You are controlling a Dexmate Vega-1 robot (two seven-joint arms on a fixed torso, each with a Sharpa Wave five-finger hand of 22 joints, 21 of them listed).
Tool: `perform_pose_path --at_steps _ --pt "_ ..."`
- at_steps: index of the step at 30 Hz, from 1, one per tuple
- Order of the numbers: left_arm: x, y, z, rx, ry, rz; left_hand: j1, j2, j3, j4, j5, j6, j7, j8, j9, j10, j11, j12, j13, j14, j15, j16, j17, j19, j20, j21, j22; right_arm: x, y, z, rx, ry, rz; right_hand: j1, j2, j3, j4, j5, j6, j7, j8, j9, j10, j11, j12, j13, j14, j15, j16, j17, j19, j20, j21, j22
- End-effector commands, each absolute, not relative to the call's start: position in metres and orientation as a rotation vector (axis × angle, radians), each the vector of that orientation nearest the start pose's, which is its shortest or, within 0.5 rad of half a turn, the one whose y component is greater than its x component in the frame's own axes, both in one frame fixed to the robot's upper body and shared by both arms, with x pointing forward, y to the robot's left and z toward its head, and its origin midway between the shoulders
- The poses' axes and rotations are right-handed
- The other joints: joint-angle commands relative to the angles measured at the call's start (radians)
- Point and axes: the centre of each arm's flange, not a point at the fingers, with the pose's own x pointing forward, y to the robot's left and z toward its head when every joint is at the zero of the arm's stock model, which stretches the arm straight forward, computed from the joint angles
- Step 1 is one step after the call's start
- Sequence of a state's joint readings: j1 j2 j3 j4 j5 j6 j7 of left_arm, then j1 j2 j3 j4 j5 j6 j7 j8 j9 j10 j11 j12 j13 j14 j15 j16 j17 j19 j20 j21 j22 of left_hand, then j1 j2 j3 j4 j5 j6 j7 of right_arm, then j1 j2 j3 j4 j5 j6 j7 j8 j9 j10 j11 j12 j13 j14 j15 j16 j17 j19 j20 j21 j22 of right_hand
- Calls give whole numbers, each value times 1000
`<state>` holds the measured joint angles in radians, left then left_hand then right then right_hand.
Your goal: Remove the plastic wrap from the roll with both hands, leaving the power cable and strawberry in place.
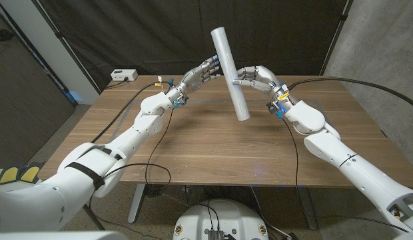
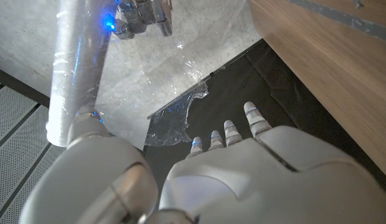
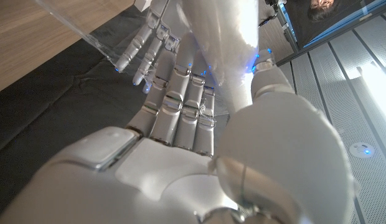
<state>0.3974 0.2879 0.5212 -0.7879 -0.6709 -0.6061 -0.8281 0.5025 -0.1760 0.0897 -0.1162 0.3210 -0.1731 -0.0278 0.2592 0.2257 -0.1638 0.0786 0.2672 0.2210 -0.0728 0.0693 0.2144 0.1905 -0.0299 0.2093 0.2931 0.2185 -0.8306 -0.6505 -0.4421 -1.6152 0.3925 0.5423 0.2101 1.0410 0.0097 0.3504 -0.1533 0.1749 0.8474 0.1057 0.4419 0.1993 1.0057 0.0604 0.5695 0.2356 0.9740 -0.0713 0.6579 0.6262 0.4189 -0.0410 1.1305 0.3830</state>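
The roll of plastic wrap [image 1: 230,73] is a long pale tube held tilted in the air above the table's far half. My right hand [image 1: 256,78] grips it around the middle, fingers wrapped on the tube [image 3: 218,31]. My left hand [image 1: 200,73] reaches in from the other side, near the upper half. A clear sheet of film [image 2: 174,81] stretches from the roll [image 2: 75,68] to its fingertips [image 2: 224,134]. The film's torn edge [image 3: 87,25] ends at those left fingertips [image 3: 140,50], which are open.
The wooden table [image 1: 213,147] lies under both arms, with thin black cables trailing across it. A white power box [image 1: 123,75] sits at the far left corner. Black curtains hang behind the table.
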Motion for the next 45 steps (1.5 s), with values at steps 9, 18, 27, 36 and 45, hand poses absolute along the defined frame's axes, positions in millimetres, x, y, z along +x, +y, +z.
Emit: perform_pose_path --at_steps 9,18,27,36,45 --pt "672 157 100 174 -798 -1079 18 -4 -47 -17 29 -174 32 17 -1 88 -29 25 -6 53 -11 12 -4 31 2 8 -4 542 -198 65 -392 -1049 657 107 110 36 -10 11 113 -111 86 160 172 -148 109 311 62 -146 -1 9 -13 -30 24 1" --pt "677 150 100 123 -737 -1095 47 3 -89 -29 53 -89 67 39 -6 193 -64 43 -19 101 -29 12 -7 52 2 7 -11 541 -199 66 -393 -1057 672 105 109 40 -9 12 113 -110 85 161 170 -149 108 314 61 -146 -1 14 -20 -30 38 1" --pt "682 139 102 153 -659 -1109 63 5 -125 -28 69 -15 74 57 -10 275 -109 52 -26 140 -42 14 -8 75 2 9 -13 542 -200 65 -389 -1055 669 100 107 44 -8 12 114 -111 85 162 168 -148 107 317 61 -144 -3 19 -26 -31 51 -2" --pt "684 133 104 167 -606 -1126 59 7 -160 -21 80 20 84 60 -12 347 -97 60 -29 192 -50 21 -8 92 2 9 -15 544 -202 65 -384 -1050 661 99 105 48 -9 13 114 -111 84 163 168 -148 106 318 61 -145 -5 21 -31 -31 62 -5" --pt "682 134 104 172 -630 -1130 74 26 -219 -14 93 196 55 106 -18 519 -166 71 -33 257 -80 22 -9 127 2 9 -16 553 -202 61 -296 -989 669 96 104 54 -9 13 114 -111 82 162 169 -150 104 318 61 -145 -7 25 -34 -32 73 -9"
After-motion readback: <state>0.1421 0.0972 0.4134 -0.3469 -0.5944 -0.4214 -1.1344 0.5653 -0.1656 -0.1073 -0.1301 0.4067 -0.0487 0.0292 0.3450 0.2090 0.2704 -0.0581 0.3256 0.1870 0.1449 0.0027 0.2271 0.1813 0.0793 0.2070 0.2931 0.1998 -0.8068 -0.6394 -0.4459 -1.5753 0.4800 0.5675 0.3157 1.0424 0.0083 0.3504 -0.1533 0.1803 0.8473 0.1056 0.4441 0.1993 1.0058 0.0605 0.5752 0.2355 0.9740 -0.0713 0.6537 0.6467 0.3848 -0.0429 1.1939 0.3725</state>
